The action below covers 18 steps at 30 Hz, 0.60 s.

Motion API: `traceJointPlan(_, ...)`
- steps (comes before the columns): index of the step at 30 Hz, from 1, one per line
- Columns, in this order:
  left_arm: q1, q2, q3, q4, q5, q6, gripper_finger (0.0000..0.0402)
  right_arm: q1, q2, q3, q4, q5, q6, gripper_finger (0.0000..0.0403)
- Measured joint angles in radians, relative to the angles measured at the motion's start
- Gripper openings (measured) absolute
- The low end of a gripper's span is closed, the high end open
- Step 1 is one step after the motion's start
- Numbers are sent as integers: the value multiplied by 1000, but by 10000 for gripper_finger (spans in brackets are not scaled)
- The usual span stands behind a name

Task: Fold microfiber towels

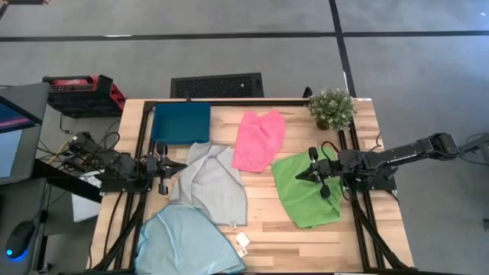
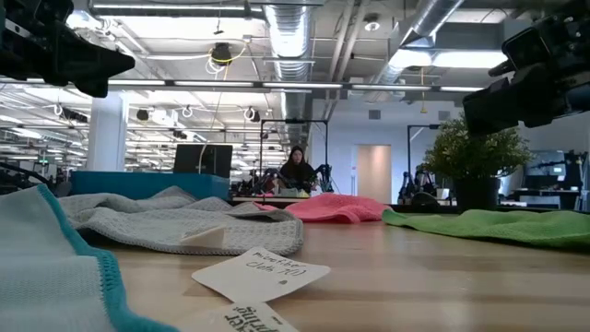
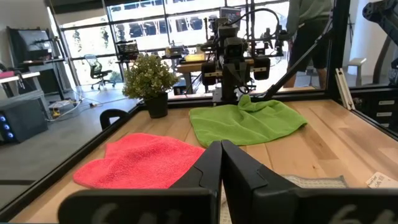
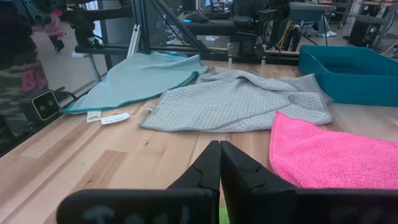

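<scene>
- A pale wooden table (image 1: pixel 260 218) fills the scene, framed by dark rails, with an open workshop hall seen behind it and a person seated far off.
- Nearest, at the near-left corner, the light blue towel (image 1: pixel 187 241) is spread loosely; two paper tags (image 1: pixel 243 243) lie just beside its right edge.
- Further in, the grey towel (image 1: pixel 212 183) is rumpled left of centre, and the green towel (image 1: pixel 306 191) is crumpled to the right, neither yet folded.
- The left gripper (image 1: pixel 182 166) is held above the grey towel's left edge, its fingers pressed together on nothing, apparently parked.
- The right gripper (image 1: pixel 298 176) is poised over the green towel's left side, fingers closed and empty; a start on that cloth seems intended.
- Beyond, the pink towel (image 1: pixel 260 139) lies bunched mid-table.
- Farthest, the teal tray (image 1: pixel 180 122) sits at the far left, presumably for finished towels, and a potted plant (image 1: pixel 332 108) stands at the far right.
</scene>
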<state>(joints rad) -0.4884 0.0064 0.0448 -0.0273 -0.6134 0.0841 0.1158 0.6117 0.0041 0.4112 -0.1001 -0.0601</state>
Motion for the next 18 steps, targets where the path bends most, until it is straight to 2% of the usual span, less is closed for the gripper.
traceJointPlan(3,0,0,-4,31,-18,2,0,0,0,0,0,0,0,33)
traceJointPlan(10,0,0,-4,55,-139,-53,0,0,0,0,0,0,0,33)
traceJointPlan(14,0,0,-4,94,-141,-83,0,0,0,0,0,0,0,33)
traceJointPlan(18,0,0,30,100,-135,-4,0,0,0,0,0,0,0,33)
